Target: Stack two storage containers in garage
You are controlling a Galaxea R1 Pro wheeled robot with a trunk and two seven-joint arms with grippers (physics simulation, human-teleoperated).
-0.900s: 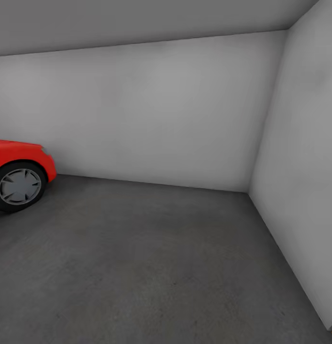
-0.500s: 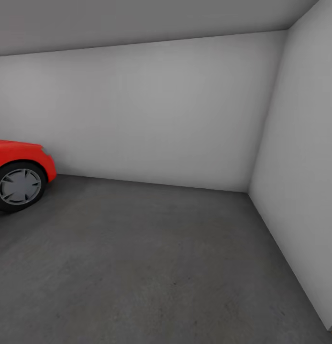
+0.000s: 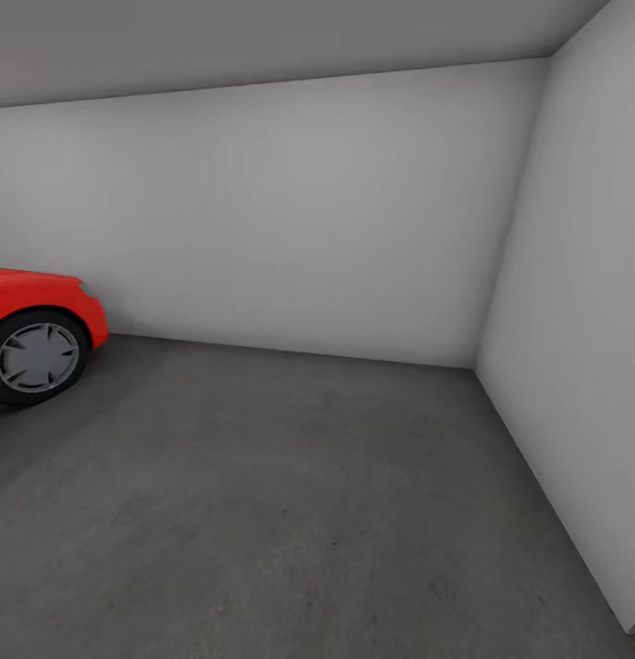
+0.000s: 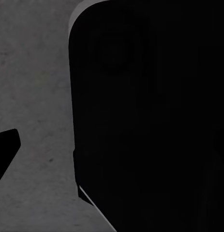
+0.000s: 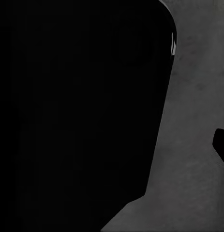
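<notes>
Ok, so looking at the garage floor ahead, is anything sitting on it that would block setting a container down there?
Nothing visible does. The dark concrete floor runs bare up to the back wall and the right wall. The red car stands off at the left edge, beside that stretch rather than across it.

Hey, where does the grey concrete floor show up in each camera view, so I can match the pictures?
Head view: the floor fills the lower half, from the red car at left to the pale wall at right.
Left wrist view: mottled floor beside a large black shape.
Right wrist view: floor beside a like black shape.
Shared landmark: the mottled grey concrete itself.
</notes>
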